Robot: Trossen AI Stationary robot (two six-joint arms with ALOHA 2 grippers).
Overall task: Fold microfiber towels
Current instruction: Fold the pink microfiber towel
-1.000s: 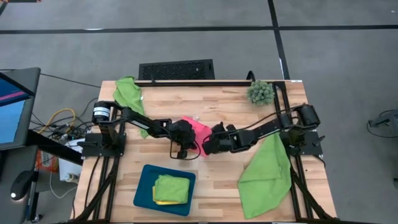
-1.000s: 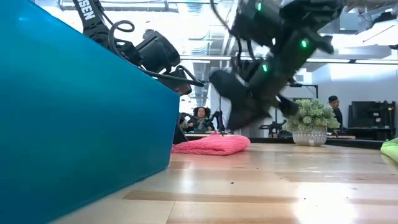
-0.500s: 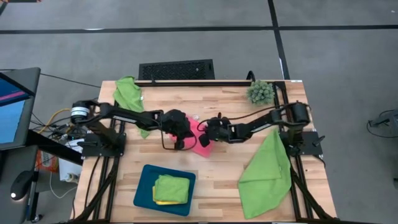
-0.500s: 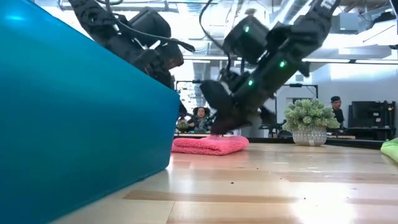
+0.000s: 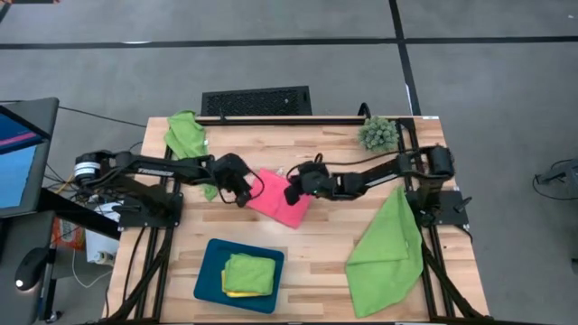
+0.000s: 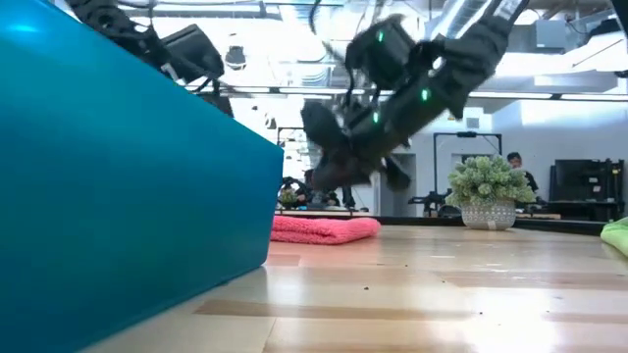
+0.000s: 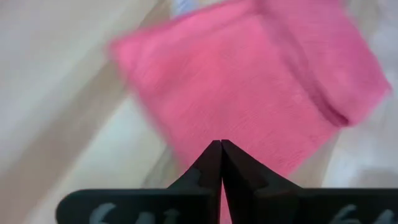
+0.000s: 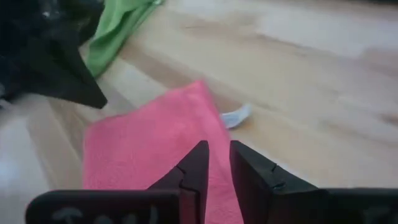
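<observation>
handling the pink towel (image 5: 281, 200) calls for a light touch: we judge it soft, limp and nearly weightless, with a napped microfiber face that clings a little to itself and to the wood. it lies folded flat as a square near the middle of the tabletop (image 5: 343, 244), turned corner-on to the arms. in the low view it shows as a low, slightly puffed pad (image 6: 324, 228), so we expect the layers to spring apart if they are lifted by one ply only.

the left claw (image 5: 242, 191) hangs just beside the towel's left edge, fingers clenched together on nothing; the left wrist view shows the two tips meeting over the pink cloth (image 7: 261, 106). the right claw (image 5: 292, 192) stands above the towel's far corner with its fingers a narrow gap apart, and we see pink cloth between them in the right wrist view (image 8: 161, 149).

we recommend pinching at a folded edge or a corner, taking every layer at once, and keeping the lift low so the fold does not open. a small pale scrap (image 8: 236, 116) lies on the wood just beside the towel.

other cloths are well apart: a lime green towel (image 5: 388, 246) draped at the right side, another green towel (image 5: 186, 135) at the far left corner, and a folded green towel (image 5: 249, 273) on a yellow one in the teal tray (image 5: 209, 275).
</observation>
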